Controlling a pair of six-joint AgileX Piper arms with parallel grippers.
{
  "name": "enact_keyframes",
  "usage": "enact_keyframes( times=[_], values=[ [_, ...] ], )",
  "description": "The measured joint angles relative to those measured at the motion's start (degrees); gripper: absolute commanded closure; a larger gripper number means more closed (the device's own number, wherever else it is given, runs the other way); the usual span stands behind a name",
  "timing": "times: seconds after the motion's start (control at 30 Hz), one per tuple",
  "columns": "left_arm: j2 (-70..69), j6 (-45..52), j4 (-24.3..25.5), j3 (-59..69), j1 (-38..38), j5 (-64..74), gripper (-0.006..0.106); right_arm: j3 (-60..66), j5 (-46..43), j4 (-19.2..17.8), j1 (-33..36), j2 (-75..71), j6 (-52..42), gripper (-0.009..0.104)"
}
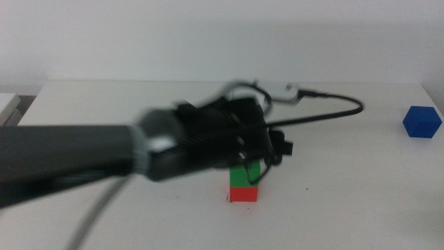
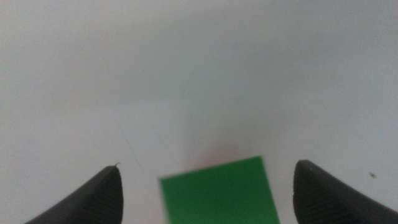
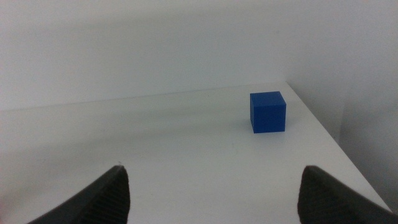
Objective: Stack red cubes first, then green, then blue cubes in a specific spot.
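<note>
Middle view: my left arm reaches in from the left side across a white table [image 1: 347,201], its dark, blurred wrist and cables filling the centre. My left claw [image 1: 260,161] sits directly over a two-cube stack near the table's front middle. The green cube [image 1: 244,175] rests squarely on the red cube [image 1: 244,194], and the red cube stands on the tabletop. My wrist hides the green cube's top part here, so from this angle I cannot tell whether my fingers touch it.

My left wrist camera settles that. My left claw [image 2: 205,196] is spread wide, its two dark jaws standing well to either side of the green cube [image 2: 217,193], with bare white table showing in the gap on each side. Neither jaw touches the cube; I hold nothing. A faint reddish tinge shows on the table just past the green cube.

The blue cube [image 1: 422,121] sits alone at the far right of the table, well apart from the stack. My right arm does not appear in the middle view. Its wrist camera shows my right claw [image 3: 214,196] also spread wide and empty, above bare table, with the blue cube [image 3: 268,112] ahead of it, near the table's corner and untouched.
</note>
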Motion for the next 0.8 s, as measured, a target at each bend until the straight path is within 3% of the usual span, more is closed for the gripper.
enact_keyframes(
  times=[0.13, 0.23, 0.37, 0.47, 0.53, 0.8],
  values=[
    [-12.4, 21.8, -4.5, 0.0, 0.0, 3.0, 0.007, 0.0, 0.0, 0.0, 0.0, 0.0, 0.0, 0.002],
    [-25.5, 37.1, -12.7, 0.0, 0.0, 6.8, 0.007, 0.0, 0.0, 0.0, 0.0, 0.0, 0.0, 0.002],
    [-39.9, 57.2, -27.4, 0.0, 0.9, 13.1, 0.007, 0.0, 0.0, 0.0, 0.0, 0.0, 0.0, 0.002],
    [-47.4, 63.3, -37.8, -0.4, 4.5, 17.3, 0.007, 0.0, 0.0, 0.0, 0.0, 0.0, 0.0, 0.002],
    [-50.4, 65.4, -41.4, -1.4, 7.3, 20.7, 0.007, 0.0, 0.0, 0.0, 0.0, 0.0, 0.0, 0.002],
    [-51.8, 70.2, -46.2, -8.0, 16.7, 27.3, 0.007, 0.0, 0.0, 0.0, 0.0, 0.0, 0.0, 0.002]
  ],
)
